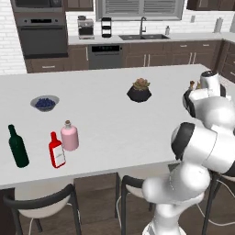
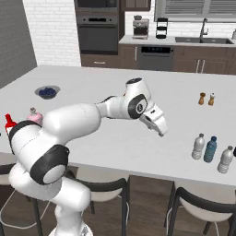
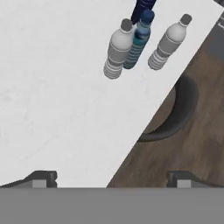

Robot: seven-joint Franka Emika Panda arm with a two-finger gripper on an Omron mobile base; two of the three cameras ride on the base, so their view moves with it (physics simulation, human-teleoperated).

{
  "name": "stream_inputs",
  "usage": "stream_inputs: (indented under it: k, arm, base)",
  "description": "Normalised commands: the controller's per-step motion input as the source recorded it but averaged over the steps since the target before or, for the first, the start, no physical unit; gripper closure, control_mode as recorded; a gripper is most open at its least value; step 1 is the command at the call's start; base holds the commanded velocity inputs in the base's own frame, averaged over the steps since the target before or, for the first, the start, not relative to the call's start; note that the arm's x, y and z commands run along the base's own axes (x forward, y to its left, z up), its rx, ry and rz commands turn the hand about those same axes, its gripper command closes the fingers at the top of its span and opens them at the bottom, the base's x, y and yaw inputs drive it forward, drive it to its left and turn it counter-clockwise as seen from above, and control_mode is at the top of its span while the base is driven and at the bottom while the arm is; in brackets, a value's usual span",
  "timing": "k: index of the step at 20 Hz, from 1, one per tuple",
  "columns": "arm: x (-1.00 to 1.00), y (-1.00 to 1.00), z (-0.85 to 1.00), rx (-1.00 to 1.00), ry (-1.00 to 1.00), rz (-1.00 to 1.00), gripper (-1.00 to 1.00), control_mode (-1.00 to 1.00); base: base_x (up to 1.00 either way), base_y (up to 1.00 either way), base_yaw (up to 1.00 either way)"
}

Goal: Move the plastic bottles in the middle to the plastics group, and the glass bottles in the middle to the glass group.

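Note:
Near the counter's front right edge, three small plastic bottles stand close together: a clear one (image 2: pixel 198 146) (image 3: pixel 118 50), a blue-tinted one (image 2: pixel 210 149) (image 3: pixel 139 41) and another clear one (image 2: pixel 226 159) (image 3: pixel 168 43). My gripper (image 2: pixel 161 131) (image 3: pixel 111 178) hovers open and empty above the counter, left of them and apart. At the front left, the flat red glass bottle (image 1: pixel 57 150) (image 2: pixel 9 120) stands upright beside the squat pink bottle (image 1: pixel 69 136) (image 2: pixel 34 115), with the dark green wine bottle (image 1: pixel 18 147) further left.
A bowl of blueberries (image 1: pixel 45 103) and a potted succulent (image 1: pixel 139 90) sit on the white counter (image 1: pixel 110 124). Two shakers (image 2: pixel 206 98) stand at the back right. A dark blue bottle (image 3: pixel 142 8) stands behind the plastic ones. Dark chairs (image 3: pixel 175 109) line the front edge.

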Motion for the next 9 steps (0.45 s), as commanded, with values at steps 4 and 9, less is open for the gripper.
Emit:
stream_inputs:
  k: [4,9]
  arm:
    - [-0.11,1.0,-0.22,0.0,0.0,0.73,-1.0,-1.0]
    - [0.0,1.0,-0.06,0.0,0.0,0.72,-1.0,-1.0]
  base:
    - [0.0,0.0,0.0]
    - [0.0,0.0,0.0]
